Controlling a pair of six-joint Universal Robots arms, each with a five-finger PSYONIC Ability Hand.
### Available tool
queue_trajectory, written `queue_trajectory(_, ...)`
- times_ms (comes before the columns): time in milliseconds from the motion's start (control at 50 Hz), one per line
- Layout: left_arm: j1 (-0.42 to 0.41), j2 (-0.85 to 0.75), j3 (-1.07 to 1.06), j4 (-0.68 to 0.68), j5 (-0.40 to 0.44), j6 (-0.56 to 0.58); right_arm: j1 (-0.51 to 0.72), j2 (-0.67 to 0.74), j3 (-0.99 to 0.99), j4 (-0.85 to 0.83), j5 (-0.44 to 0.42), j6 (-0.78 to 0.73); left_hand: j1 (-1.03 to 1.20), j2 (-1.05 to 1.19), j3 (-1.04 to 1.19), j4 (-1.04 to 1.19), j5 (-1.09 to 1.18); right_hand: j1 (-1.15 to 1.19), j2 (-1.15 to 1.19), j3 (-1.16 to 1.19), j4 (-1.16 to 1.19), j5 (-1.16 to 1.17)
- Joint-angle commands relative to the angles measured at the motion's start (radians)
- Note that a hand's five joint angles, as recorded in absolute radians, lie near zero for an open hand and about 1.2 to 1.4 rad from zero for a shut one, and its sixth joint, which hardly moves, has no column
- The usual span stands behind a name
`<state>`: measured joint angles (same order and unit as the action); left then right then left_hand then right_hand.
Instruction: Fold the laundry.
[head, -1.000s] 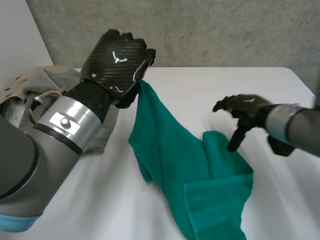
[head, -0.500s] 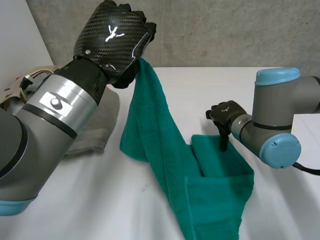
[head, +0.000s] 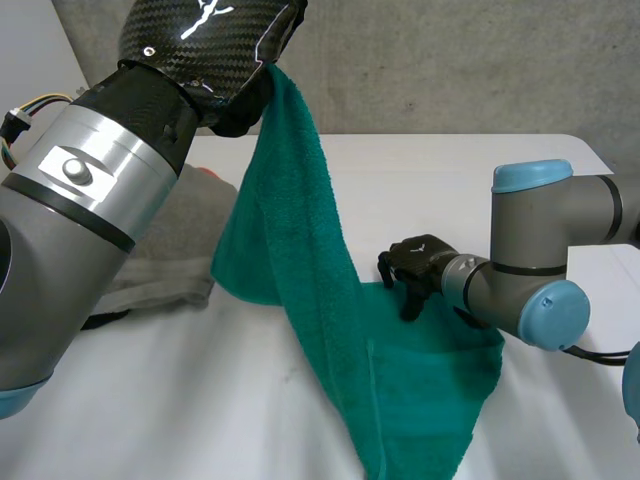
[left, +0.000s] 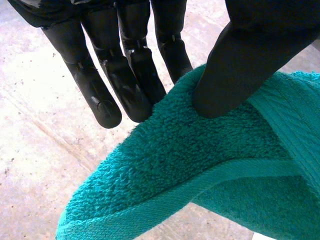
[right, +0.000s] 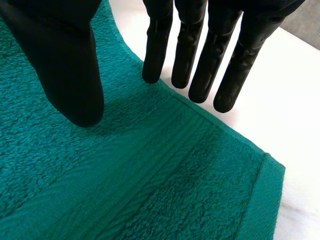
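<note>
The left hand (head: 205, 45) is raised high above the white surface (head: 200, 400) and pinches an edge of the green towel (head: 300, 250) between its thumb (left: 250, 65) and straight fingers (left: 127, 85). From that grip the towel hangs down in a long twisted drape, and its lower part lies spread flat on the surface. The right hand (head: 415, 272) is low over that flat part near its far edge, fingers (right: 187, 55) straight and spread apart from the thumb, holding nothing. A crumpled grey cloth (head: 165, 255) lies on the surface behind the left arm.
</note>
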<state>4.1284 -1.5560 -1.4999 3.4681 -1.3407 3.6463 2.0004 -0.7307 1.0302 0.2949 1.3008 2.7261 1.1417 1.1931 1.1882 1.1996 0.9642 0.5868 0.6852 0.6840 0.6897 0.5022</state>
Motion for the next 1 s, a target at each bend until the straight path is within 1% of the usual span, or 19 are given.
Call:
queue_trajectory(20,0.001,0.001,0.001,0.002,0.0,0.0,0.0,-0.001,0.002,0.0,0.005,-0.003,0.255,0.203,0.208,0.197,0.258,-0.126,-0.224,-0.223,-0.228,-0.215)
queue_trajectory(80,0.001,0.001,0.006,0.002,0.0,0.0,0.0,-0.007,0.008,0.0,0.005,-0.002,0.255,0.203,0.208,0.197,0.258,-0.179,-0.277,-0.276,-0.282,-0.269)
queue_trajectory(220,0.0,0.024,0.029,0.0,0.0,0.0,0.0,-0.009,0.018,-0.002,0.005,-0.003,0.255,0.203,0.208,0.197,0.258,-0.194,-0.292,-0.291,-0.296,-0.283)
queue_trajectory(300,0.001,0.039,0.035,0.002,0.0,-0.002,0.0,-0.003,0.024,-0.003,0.005,-0.005,0.255,0.203,0.208,0.197,0.258,-0.167,-0.266,-0.264,-0.27,-0.257)
queue_trajectory(380,0.0,0.042,0.043,0.002,0.0,-0.002,0.0,0.001,0.031,-0.01,0.005,-0.003,0.255,0.203,0.208,0.197,0.258,-0.079,-0.178,-0.177,-0.182,-0.169)
queue_trajectory(420,0.001,0.045,0.049,0.002,0.0,-0.002,0.001,0.002,0.033,-0.01,0.006,-0.005,0.255,0.203,0.208,0.197,0.258,0.137,0.039,0.04,0.034,0.047)
queue_trajectory(460,0.001,0.045,0.05,0.002,0.0,-0.002,0.0,0.001,0.033,-0.011,0.008,-0.003,0.255,0.203,0.208,0.197,0.258,0.404,0.306,0.307,0.301,0.314)
queue_trajectory(480,0.001,0.045,0.05,0.002,0.0,-0.002,0.001,-0.002,0.033,-0.014,0.015,-0.002,0.255,0.203,0.208,0.197,0.258,0.76,0.662,0.663,0.657,0.67)
queue_trajectory(500,0.003,0.045,0.049,0.002,0.0,-0.002,0.001,-0.009,0.033,-0.019,0.021,0.0,0.255,0.203,0.208,0.197,0.258,0.809,0.711,0.712,0.706,0.719)
queue_trajectory(600,0.022,0.036,0.033,-0.001,0.0,-0.003,0.0,-0.053,0.033,-0.059,0.066,0.006,0.255,0.203,0.208,0.197,0.258,0.809,0.711,0.712,0.707,0.72)
queue_trajectory(680,0.061,0.013,0.02,0.005,0.001,-0.003,0.0,-0.105,0.027,-0.097,0.086,0.003,0.255,0.203,0.208,0.197,0.258,0.809,0.711,0.712,0.707,0.72)
queue_trajectory(740,0.093,-0.044,0.046,0.009,0.005,0.0,-0.008,-0.131,-0.01,-0.151,0.107,0.004,0.255,0.203,0.208,0.197,0.258,0.809,0.711,0.712,0.707,0.72)
queue_trajectory(800,0.13,-0.114,0.145,0.038,0.014,-0.002,-0.015,-0.17,-0.08,-0.23,0.178,0.007,0.255,0.203,0.208,0.197,0.258,0.809,0.711,0.712,0.707,0.72)
queue_trajectory(820,0.145,-0.14,0.196,0.057,0.011,-0.002,-0.017,-0.203,-0.102,-0.284,0.221,0.01,0.255,0.203,0.208,0.197,0.258,0.809,0.711,0.712,0.707,0.72)
queue_trajectory(860,0.161,-0.165,0.248,0.075,0.006,0.0,-0.022,-0.246,-0.11,-0.354,0.25,0.01,0.255,0.203,0.208,0.197,0.258,0.809,0.711,0.712,0.707,0.72)
queue_trajectory(880,0.168,-0.174,0.273,0.083,0.005,0.002,-0.026,-0.271,-0.108,-0.39,0.261,0.009,0.255,0.203,0.208,0.197,0.258,0.809,0.711,0.712,0.707,0.72)
queue_trajectory(900,0.185,-0.191,0.323,0.097,0.0,0.002,-0.035,-0.32,-0.099,-0.46,0.27,0.01,0.255,0.203,0.208,0.197,0.258,0.809,0.711,0.712,0.707,0.72)
queue_trajectory(960,0.202,-0.205,0.369,0.112,-0.008,-0.002,-0.038,-0.395,-0.056,-0.548,0.272,0.009,0.255,0.203,0.208,0.197,0.258,0.809,0.711,0.712,0.707,0.72)
queue_trajectory(1000,0.208,-0.205,0.382,0.126,-0.017,-0.002,-0.043,-0.47,-0.006,-0.602,0.272,0.007,0.255,0.203,0.208,0.197,0.258,0.809,0.711,0.712,0.707,0.72)
